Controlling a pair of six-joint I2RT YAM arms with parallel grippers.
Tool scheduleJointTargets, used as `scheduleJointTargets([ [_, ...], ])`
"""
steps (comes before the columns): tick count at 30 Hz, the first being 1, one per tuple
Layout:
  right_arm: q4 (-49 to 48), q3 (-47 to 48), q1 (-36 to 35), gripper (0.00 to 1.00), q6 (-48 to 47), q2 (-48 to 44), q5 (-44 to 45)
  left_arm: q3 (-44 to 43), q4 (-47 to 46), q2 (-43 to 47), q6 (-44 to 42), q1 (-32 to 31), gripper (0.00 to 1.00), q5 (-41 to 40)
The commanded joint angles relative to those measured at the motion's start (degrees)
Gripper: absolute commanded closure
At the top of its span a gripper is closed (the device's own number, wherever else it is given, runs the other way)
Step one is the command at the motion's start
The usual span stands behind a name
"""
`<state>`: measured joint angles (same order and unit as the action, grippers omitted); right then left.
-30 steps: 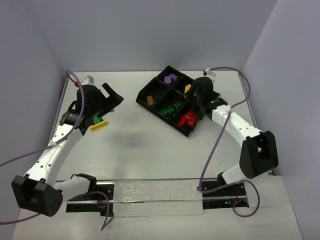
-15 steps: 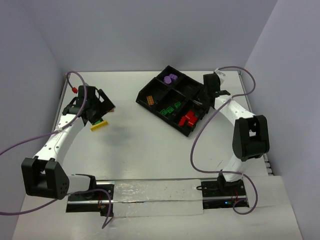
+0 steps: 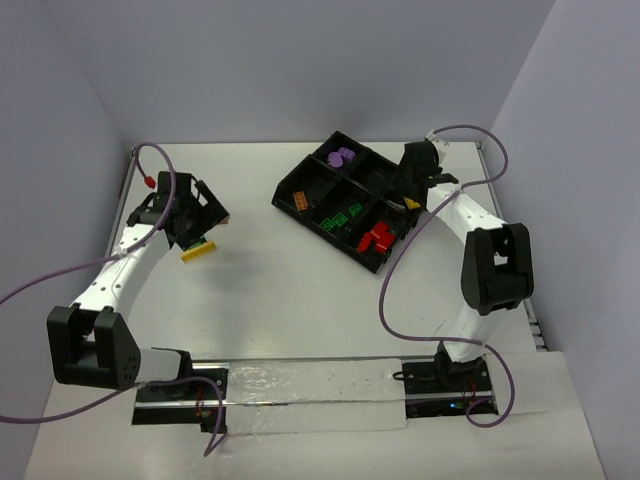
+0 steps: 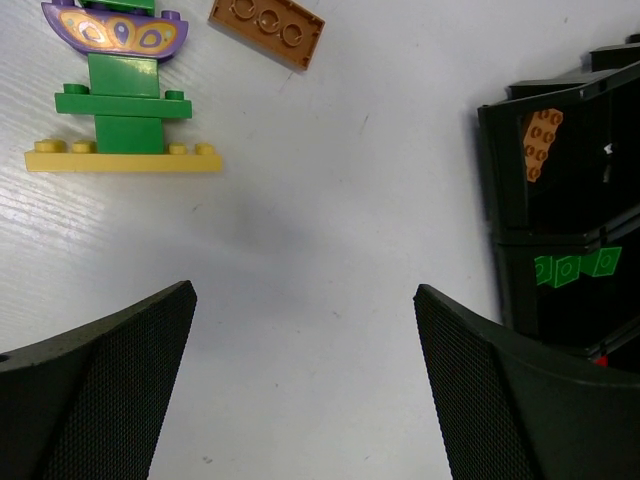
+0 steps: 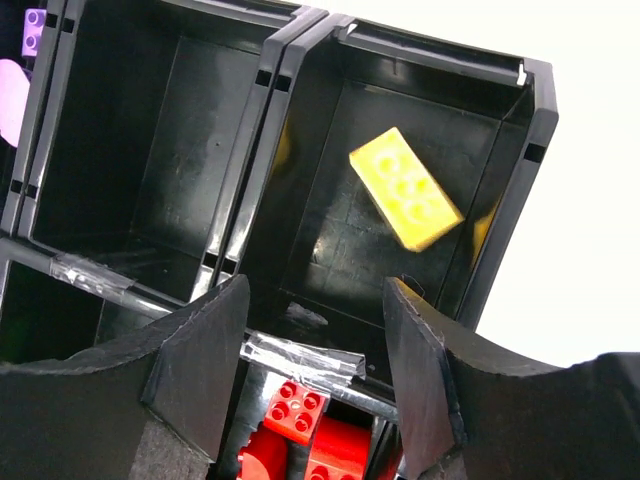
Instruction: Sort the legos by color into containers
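The black tray [image 3: 305,166] stands at the back right; its containers hold purple [image 3: 342,157], orange [image 3: 299,200], green [image 3: 340,215] and red legos [image 3: 375,238]. My right gripper [image 5: 315,290] hangs open over the tray's right end with nothing between its fingers. A yellow brick [image 5: 405,188] lies in the container beyond them, and red bricks [image 5: 300,415] show below. At the left, my open left gripper [image 4: 303,292] is over bare table, short of a stack [image 4: 125,105] of purple, green and yellow legos. An orange-brown plate [image 4: 267,25] lies beside the stack.
Side walls close the table at left and right. The tray's wall [image 4: 490,170] stands right of the left gripper, with an orange brick [image 4: 542,143] and green bricks [image 4: 570,268] inside. One container [image 5: 120,140] next to the yellow brick's is bare. Purple cables trail from both arms.
My right gripper carried the yellow brick to the tray's right-end container and opened; the brick now lies there. The left arm came down over bare table, short of the stack.
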<state>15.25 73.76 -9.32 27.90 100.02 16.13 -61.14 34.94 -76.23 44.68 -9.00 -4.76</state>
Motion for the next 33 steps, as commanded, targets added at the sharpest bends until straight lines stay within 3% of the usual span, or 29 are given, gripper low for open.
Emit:
scheduleJointTargets([
  [1,0.2,2.4,0.4,0.36,-1.5,-3.4,1.2,-1.6,-0.1,-1.3,-1.0,0.5,0.02,-1.5],
  [14,-2.7,-5.7,-5.5,0.27,-0.9,-15.3,-2.6,-6.1,-0.6,-14.9,2.2,1.1,0.04,-12.6],
  [23,-2.1,-6.4,-8.1,0.27,-1.1,-19.0,-2.7,-6.8,-1.7,-17.7,13.1,3.8,0.06,-14.3],
  [33,-1.6,-7.1,-8.7,0.27,-0.9,-20.0,-2.1,-18.1,0.3,-26.9,3.1,0.7,0.1,-18.7],
])
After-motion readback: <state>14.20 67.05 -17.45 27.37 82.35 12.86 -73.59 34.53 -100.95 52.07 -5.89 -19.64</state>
